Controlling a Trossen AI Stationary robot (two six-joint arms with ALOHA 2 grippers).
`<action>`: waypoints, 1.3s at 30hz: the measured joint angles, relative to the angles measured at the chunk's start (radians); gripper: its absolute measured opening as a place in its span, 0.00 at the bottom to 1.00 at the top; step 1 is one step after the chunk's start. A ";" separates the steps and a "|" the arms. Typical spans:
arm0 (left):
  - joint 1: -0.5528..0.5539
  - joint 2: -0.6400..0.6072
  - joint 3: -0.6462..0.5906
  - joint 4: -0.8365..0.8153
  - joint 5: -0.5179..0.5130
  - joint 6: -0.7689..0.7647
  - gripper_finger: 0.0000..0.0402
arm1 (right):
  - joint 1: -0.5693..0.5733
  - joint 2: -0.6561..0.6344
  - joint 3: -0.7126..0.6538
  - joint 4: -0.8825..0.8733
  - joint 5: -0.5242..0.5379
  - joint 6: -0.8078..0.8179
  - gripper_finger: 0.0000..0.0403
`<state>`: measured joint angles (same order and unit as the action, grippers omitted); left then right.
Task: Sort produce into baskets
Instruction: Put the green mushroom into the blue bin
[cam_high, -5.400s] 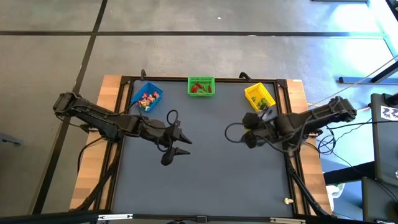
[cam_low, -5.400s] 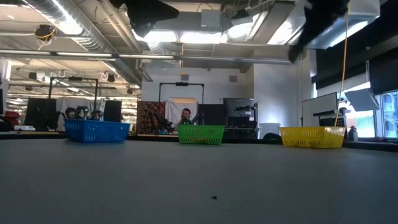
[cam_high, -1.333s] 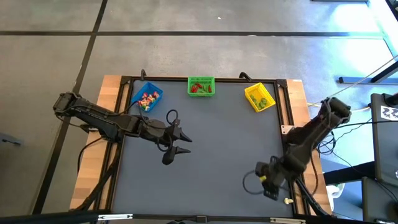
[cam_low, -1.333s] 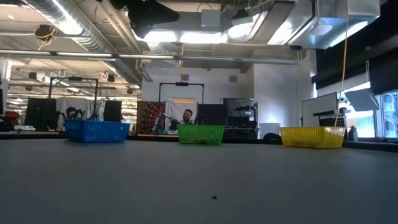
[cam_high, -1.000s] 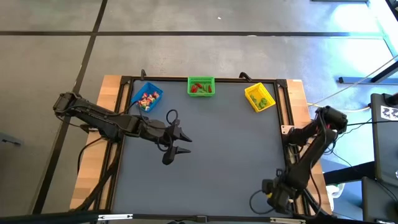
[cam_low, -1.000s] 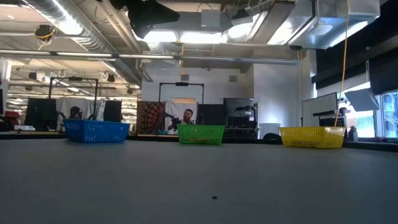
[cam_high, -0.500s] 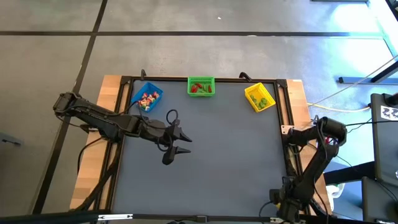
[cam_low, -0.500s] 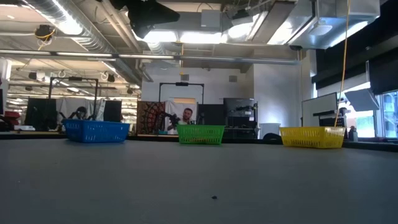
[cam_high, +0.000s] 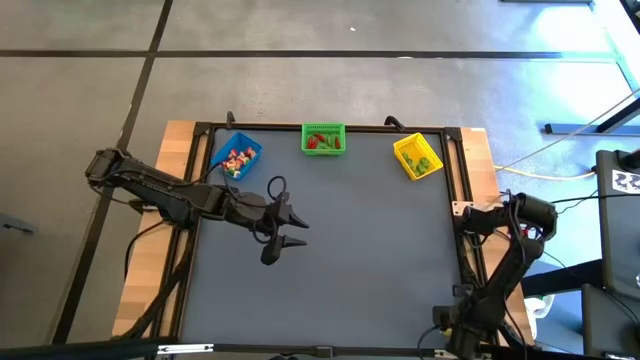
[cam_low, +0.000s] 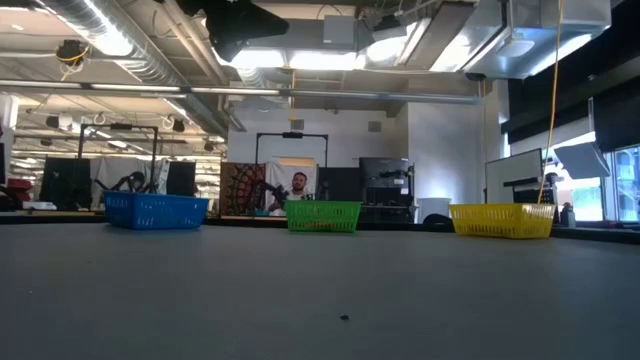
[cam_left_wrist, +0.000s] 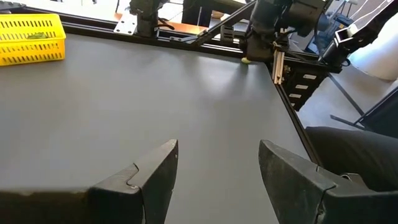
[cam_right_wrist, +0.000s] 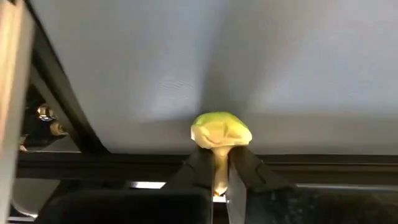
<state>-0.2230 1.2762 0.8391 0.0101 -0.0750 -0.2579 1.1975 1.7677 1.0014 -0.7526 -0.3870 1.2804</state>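
Note:
Three baskets stand along the table's far edge, each with produce inside: blue (cam_high: 236, 157), green (cam_high: 323, 139) and yellow (cam_high: 417, 157). My right gripper (cam_high: 462, 335) is down at the table's near right corner, shut on a small yellow-green produce piece (cam_right_wrist: 221, 130) beside the black frame rail (cam_right_wrist: 93, 163). The left wrist view shows that piece (cam_left_wrist: 247, 60) far off under the right arm. My left gripper (cam_left_wrist: 217, 162) hangs open above the table's middle left (cam_high: 285, 232), with nothing between its fingers. My right gripper pinches the piece's pale stalk (cam_right_wrist: 219, 167) between its two fingertips (cam_right_wrist: 202, 169), just under the rounded yellow-green head. The fingers come steeply from above. The head sticks out beyond the fingertips; whether it still rests on the table, I cannot tell.
The dark mat (cam_high: 340, 250) between the arms lies bare, with a raised black frame around it and wooden borders (cam_high: 150, 270) at the sides. A tiny dark speck (cam_low: 344, 318) lies on the mat near the low camera. A person sits in the room behind the green basket (cam_low: 322, 216).
My right arm has swung farther toward the table's near edge and sunk down at the near right corner, where it has settled over the yellow-green piece. The left arm and the baskets have kept still.

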 joint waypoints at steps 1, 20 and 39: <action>0.000 0.000 0.000 0.000 0.000 0.004 0.55 | 0.000 -0.003 0.005 -0.004 0.018 -0.001 0.03; 0.000 0.000 0.000 0.014 -0.027 -0.013 0.57 | -0.344 -0.019 0.157 0.014 0.734 -0.384 0.04; -0.045 0.045 0.000 0.107 -0.040 0.024 0.78 | -0.633 -0.019 0.157 0.371 0.984 -0.770 0.04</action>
<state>-0.2680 1.3217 0.8387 0.1175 -0.1150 -0.2342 0.5649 1.7485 1.1584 -0.3813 0.5967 0.5105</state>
